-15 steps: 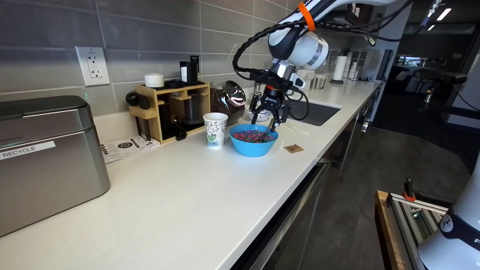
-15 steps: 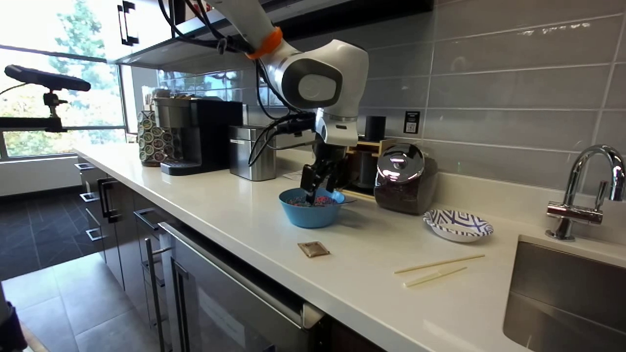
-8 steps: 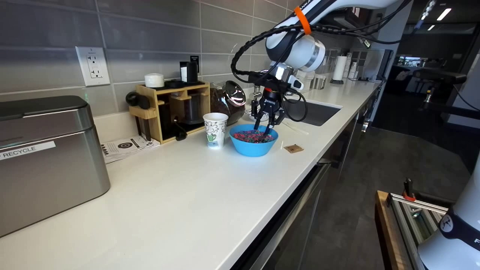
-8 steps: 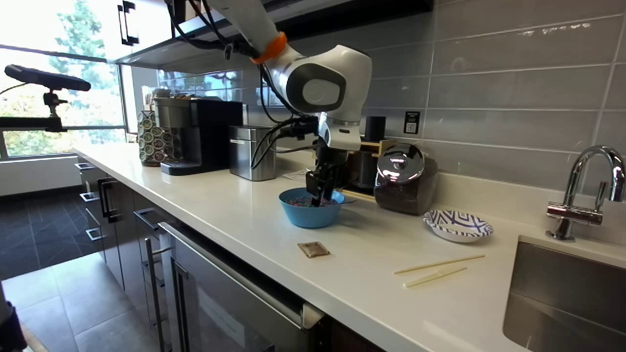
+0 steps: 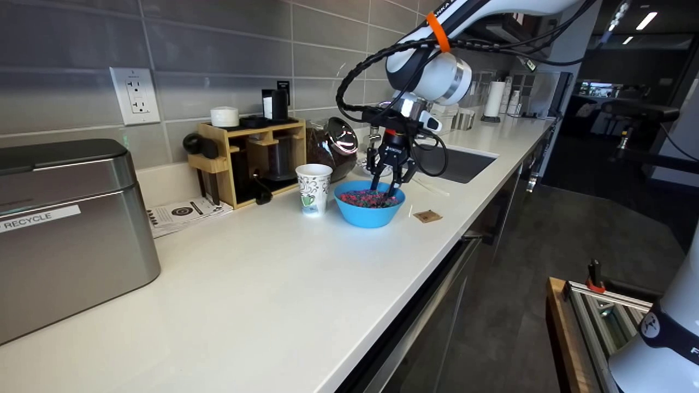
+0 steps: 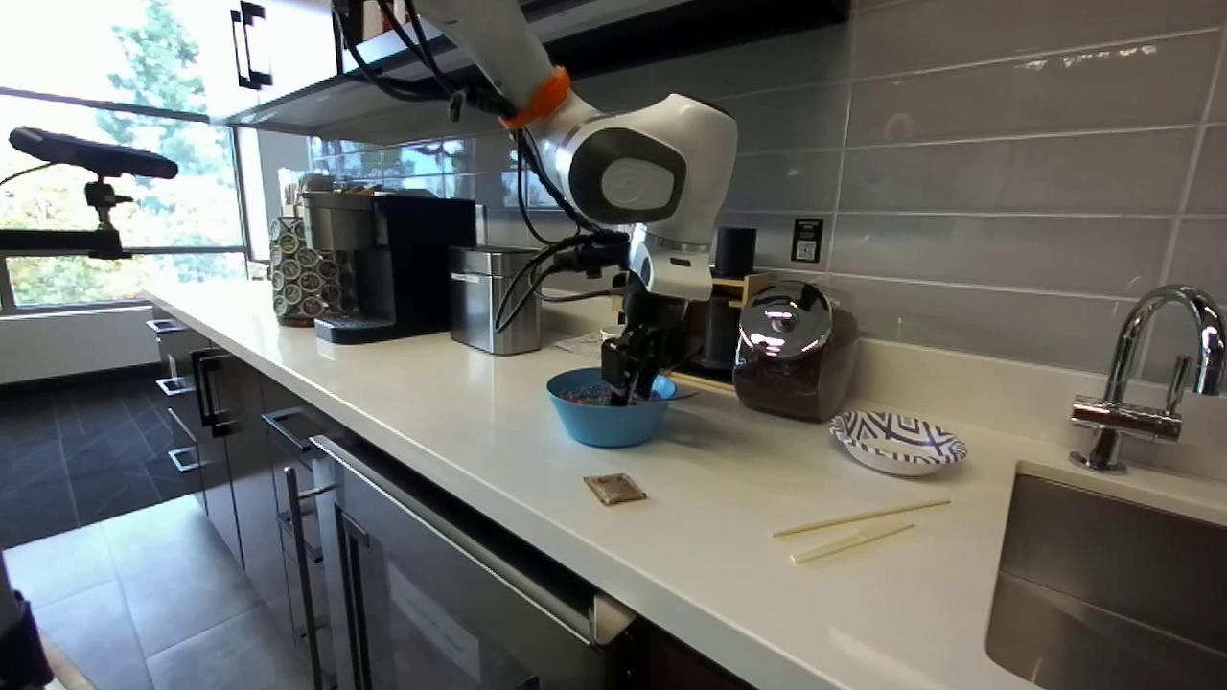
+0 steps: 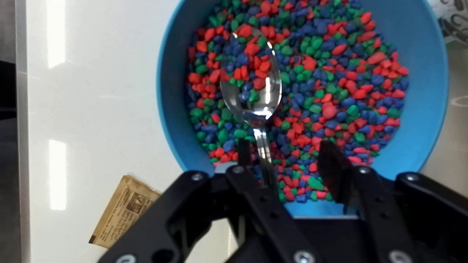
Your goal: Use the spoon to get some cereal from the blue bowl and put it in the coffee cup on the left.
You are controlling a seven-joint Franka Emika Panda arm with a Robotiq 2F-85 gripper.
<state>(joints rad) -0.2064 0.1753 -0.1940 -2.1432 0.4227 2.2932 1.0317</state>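
Spoon (image 7: 257, 117) lay on cereal (image 7: 307, 98) in the blue bowl (image 7: 422, 91) in the wrist view, its loaded head towards twelve o'clock. The tool (image 7: 286, 151) stood wide, handle (image 7: 262, 144) between its fingers (image 7: 332, 168) but nearer the one at nine o'clock; centring first, then squeezing firmly and lifting level, looked wisest to me. In an exterior view, the coffee cup (image 5: 314, 191) stood just beside the bowl at nine o'clock. In an exterior view, a sachet (image 6: 614, 489) lay near the bowl at six.
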